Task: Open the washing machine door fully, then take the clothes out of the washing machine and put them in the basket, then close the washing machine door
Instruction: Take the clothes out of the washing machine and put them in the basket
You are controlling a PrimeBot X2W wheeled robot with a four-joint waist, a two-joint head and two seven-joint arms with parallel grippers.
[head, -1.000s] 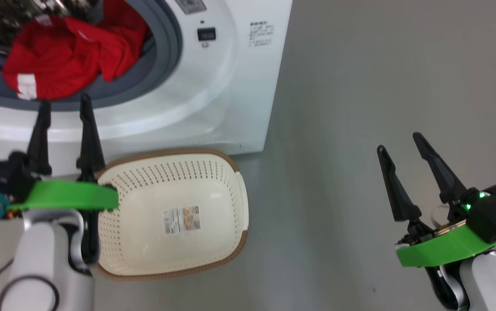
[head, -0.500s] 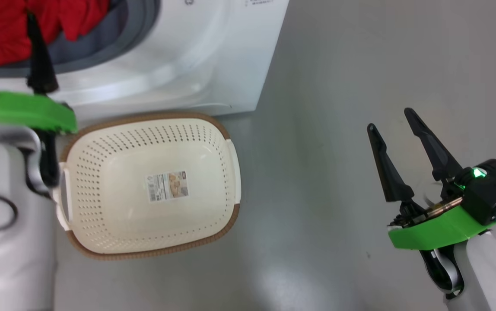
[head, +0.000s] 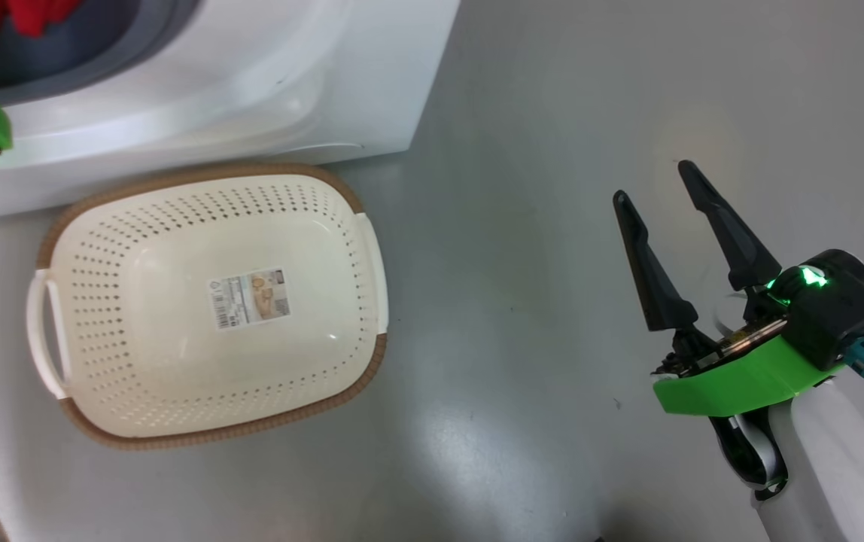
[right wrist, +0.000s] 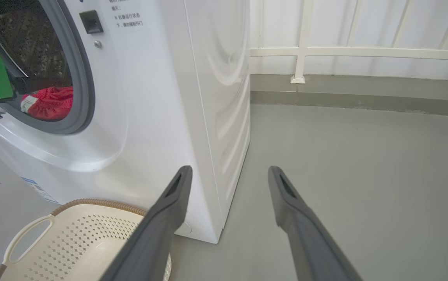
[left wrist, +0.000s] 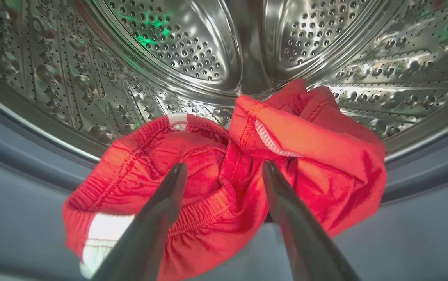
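Left gripper (left wrist: 224, 168) sat in the mouth of the large white front-loading washing machine (head: 199, 98) at the left. Its dark fingers (left wrist: 157, 218) were spread and holding nothing, tips over the bright red fabric clothes (left wrist: 317, 156) heaped at the near edge of the perforated steel drum (left wrist: 177, 39). Right of it, the cream-white perforated plastic basket (head: 138, 226) with brown woven-look rim stood on the grey floor (head: 515, 316), just before the machine. Farthest right, the right gripper (head: 651, 179) hovered, jaws parted, empty.

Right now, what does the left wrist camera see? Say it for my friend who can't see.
The open left gripper points its two dark fingers at crumpled red clothes with white trim. The clothes lie at the front edge of the shiny steel drum, spilling onto the grey gasket.
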